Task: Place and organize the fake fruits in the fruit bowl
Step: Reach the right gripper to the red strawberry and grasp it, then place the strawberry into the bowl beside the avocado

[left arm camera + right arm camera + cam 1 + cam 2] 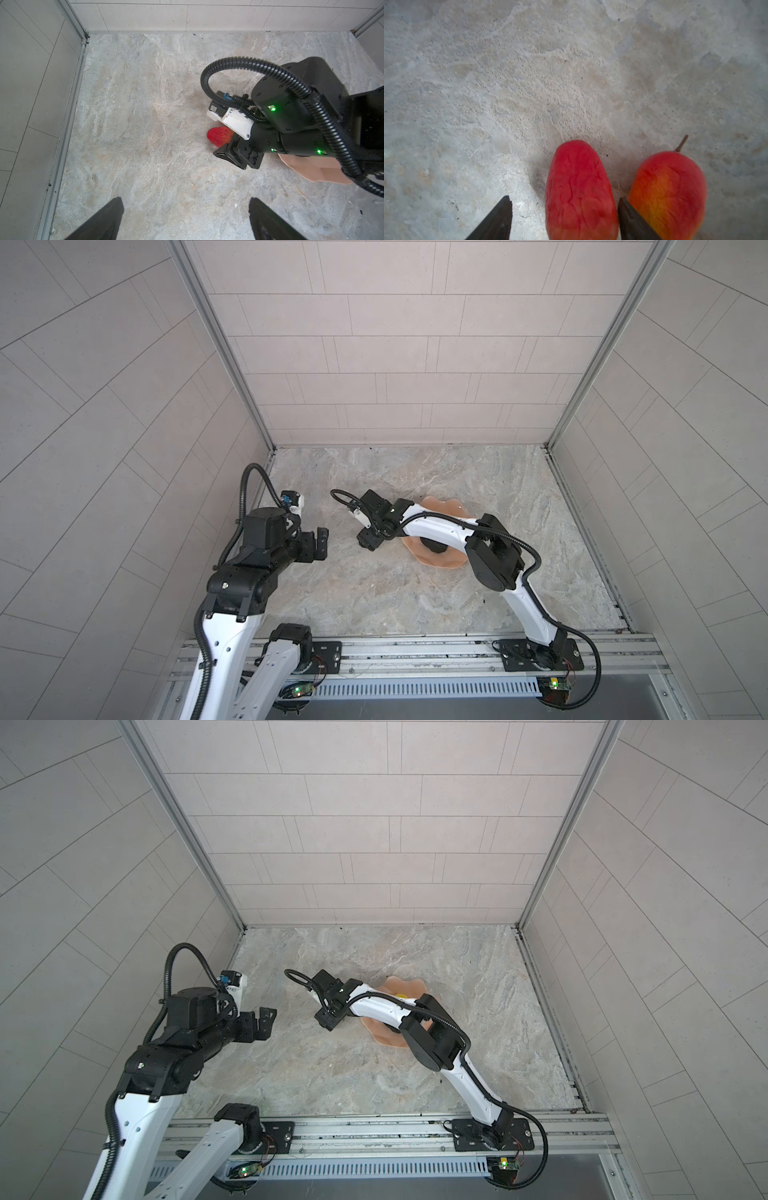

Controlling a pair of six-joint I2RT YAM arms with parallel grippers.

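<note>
Mango (581, 191) inside parted right end effector (564, 200), apparently ungripped; 2nd mango (668, 193) beside; left end effector (186, 199) wide, empty.

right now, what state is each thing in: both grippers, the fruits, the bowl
left gripper: open, empty
right gripper: open, straddling the red mango
red mango: lying on the table, not yet gripped
stemmed mango: on the table, outside the jaws
fruit bowl: upright, partly hidden
yellow fruit: in the bowl, mostly hidden
</note>
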